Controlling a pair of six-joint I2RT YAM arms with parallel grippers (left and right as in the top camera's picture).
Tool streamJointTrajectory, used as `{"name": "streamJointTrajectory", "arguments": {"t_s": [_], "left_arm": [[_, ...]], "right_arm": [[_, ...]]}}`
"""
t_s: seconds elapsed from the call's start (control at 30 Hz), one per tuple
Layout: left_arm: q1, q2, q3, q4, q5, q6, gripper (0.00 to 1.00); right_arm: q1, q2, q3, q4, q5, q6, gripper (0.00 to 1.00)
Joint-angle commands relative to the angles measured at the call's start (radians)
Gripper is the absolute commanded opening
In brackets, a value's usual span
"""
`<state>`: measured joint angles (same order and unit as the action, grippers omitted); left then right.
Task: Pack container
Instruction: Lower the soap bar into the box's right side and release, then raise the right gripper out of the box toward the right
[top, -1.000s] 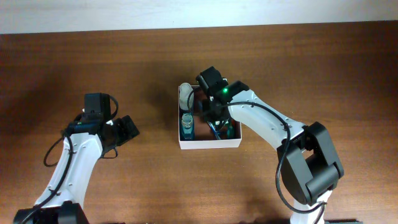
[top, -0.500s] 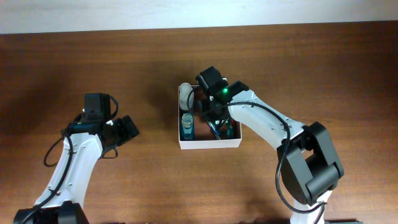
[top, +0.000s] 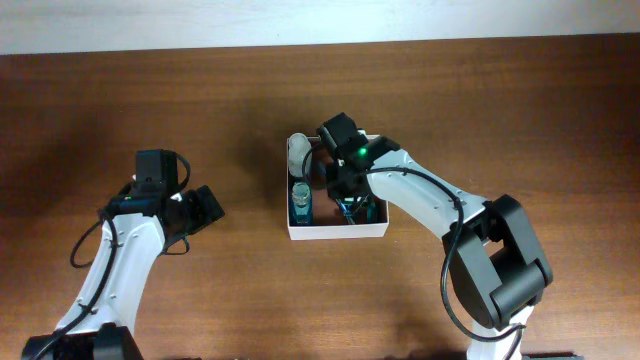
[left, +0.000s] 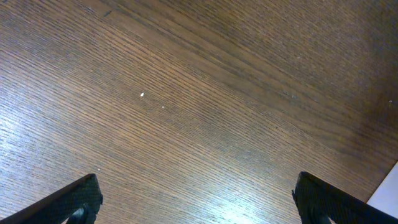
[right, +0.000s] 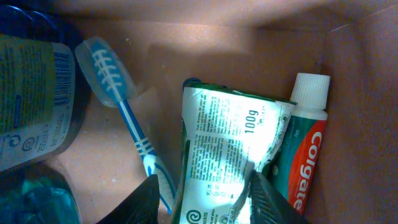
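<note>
Evidently the packing is far along. At the left of the overhead view the left pincer (top: 205, 208) hangs over bare desk (top: 120, 110), well apart from the work. Its wrist view shows the two fingers spread wide with nothing between them. At the middle of the frame sits the container (top: 335, 232), and the right pincer (top: 345, 202) reaches down inside it. Its wrist camera, read across the reddish floor, shows a dark bottle (right: 31, 93) at the left edge, with a barcode and print too fine to read. Next comes a blue toothbrush (right: 124, 112) lying aslant, then a green-and-white packet (right: 230, 143) marked "100g". Last is a toothpaste tube (right: 308, 155) lettered "Colgate", its white cap toward the top. The fingers straddle the packet's lower end, partly apart; whether they pinch it or merely flank it I cannot tell. The step in hand looks like setting the packet down beside the tube. Next, I judge, the fingers should part fully and lift straight up, so they neither drag the packet nor catch the toothbrush.
</note>
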<state>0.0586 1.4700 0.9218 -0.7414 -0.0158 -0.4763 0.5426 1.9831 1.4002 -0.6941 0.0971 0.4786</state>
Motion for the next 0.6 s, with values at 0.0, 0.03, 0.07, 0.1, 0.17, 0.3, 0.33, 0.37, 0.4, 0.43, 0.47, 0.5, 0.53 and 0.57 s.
{"name": "streamJointTrajectory", "arguments": {"t_s": [0.0,0.03,0.07,0.1,0.17,0.3,0.33,0.37,0.4,0.43,0.47,0.5,0.53,0.57], "left_arm": [[0.003,0.008,0.002,0.0,-0.007,0.002,1.0],[0.003,0.008,0.002,0.0,-0.007,0.002,1.0],[0.003,0.008,0.002,0.0,-0.007,0.002,1.0],[0.003,0.008,0.002,0.0,-0.007,0.002,1.0],[0.003,0.008,0.002,0.0,-0.007,0.002,1.0],[0.003,0.008,0.002,0.0,-0.007,0.002,1.0],[0.003,0.008,0.002,0.0,-0.007,0.002,1.0],[0.003,0.008,0.002,0.0,-0.007,0.002,1.0],[0.003,0.008,0.002,0.0,-0.007,0.002,1.0],[0.003,0.008,0.002,0.0,-0.007,0.002,1.0],[0.003,0.008,0.002,0.0,-0.007,0.002,1.0],[0.003,0.008,0.002,0.0,-0.007,0.002,1.0],[0.003,0.008,0.002,0.0,-0.007,0.002,1.0],[0.003,0.008,0.002,0.0,-0.007,0.002,1.0]], "right_arm": [[-0.008,0.002,-0.005,0.001,0.004,0.0,0.4],[-0.008,-0.006,0.002,-0.006,0.002,-0.002,0.4],[-0.008,-0.014,0.011,-0.013,0.002,-0.003,0.4],[-0.008,-0.026,0.027,-0.026,0.001,-0.007,0.4],[-0.008,-0.062,0.075,-0.065,0.001,-0.027,0.41],[-0.008,-0.131,0.172,-0.163,0.027,-0.055,0.41],[-0.009,-0.145,0.193,-0.188,0.047,-0.055,0.41],[-0.012,-0.16,0.213,-0.214,0.066,-0.055,0.42],[-0.018,-0.176,0.233,-0.241,0.084,-0.056,0.44],[-0.025,-0.189,0.246,-0.261,0.097,-0.056,0.44],[-0.036,-0.203,0.255,-0.278,0.101,-0.056,0.44],[-0.05,-0.216,0.259,-0.291,0.102,-0.056,0.45],[-0.066,-0.229,0.261,-0.302,0.101,-0.056,0.44],[-0.085,-0.24,0.261,-0.312,0.101,-0.055,0.45]]}}
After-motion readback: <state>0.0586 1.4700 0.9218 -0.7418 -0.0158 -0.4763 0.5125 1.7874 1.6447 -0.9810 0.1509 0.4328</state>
